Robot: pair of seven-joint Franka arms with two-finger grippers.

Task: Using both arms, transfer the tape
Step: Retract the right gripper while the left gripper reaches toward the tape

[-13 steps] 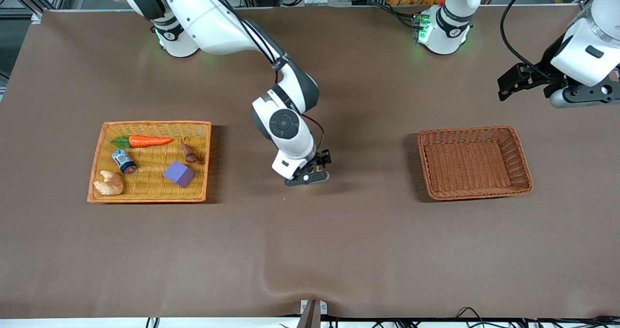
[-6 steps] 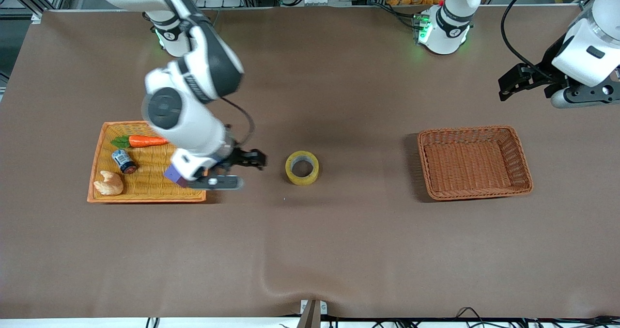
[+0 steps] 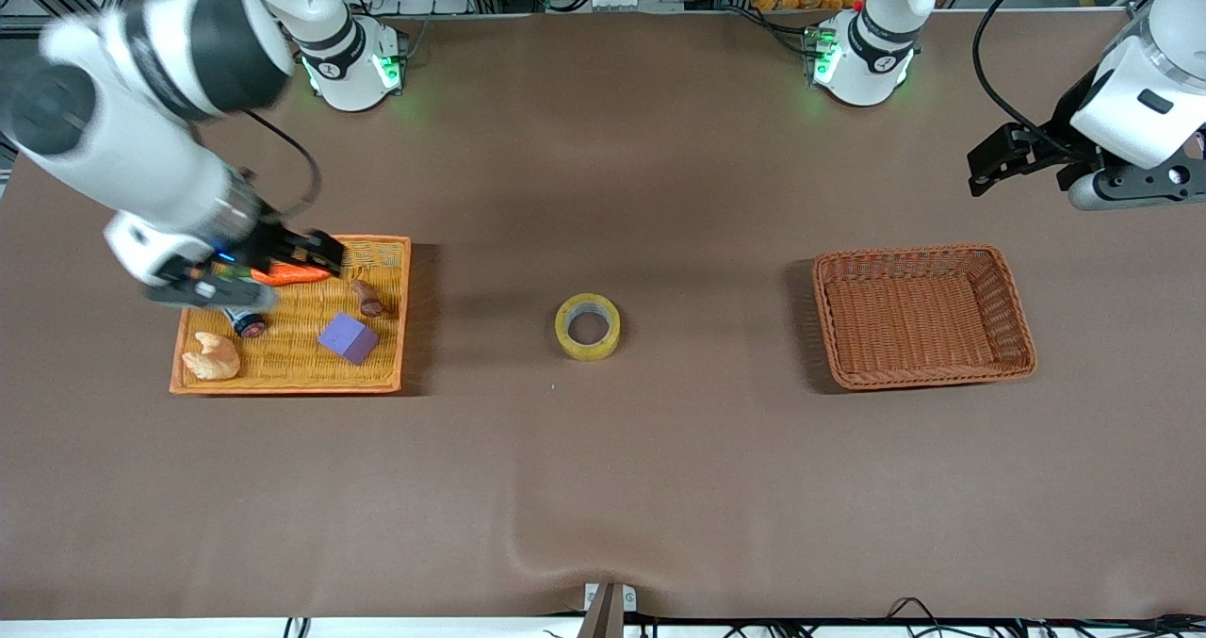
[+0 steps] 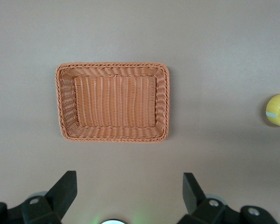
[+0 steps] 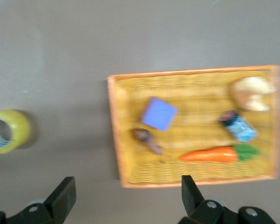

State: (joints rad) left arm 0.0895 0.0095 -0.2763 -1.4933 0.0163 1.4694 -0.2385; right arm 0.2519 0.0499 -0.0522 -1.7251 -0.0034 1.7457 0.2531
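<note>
Yellow translucent ring of packing tape (image 3: 588, 326) lies flat on the brown table, mid-way between the orange-rimmed woven tray (image 3: 400, 313) and the empty brown wicker basket (image 3: 923, 374); likely a hand-over spot both arms can reach. Right gripper (image 3: 247, 275), fingers spread and empty, hangs over the tray's carrot end. Left gripper (image 3: 1065, 171), fingers apart, waits above bare table past the basket.

Even overhead light is falling on the brown table (image 3: 660, 487), with soft shadows lying beside the tape (image 3: 588, 326) and both baskets. The right arm (image 3: 141, 139) is smearing with motion blur, and the right wrist view is looking soft throughout.
</note>
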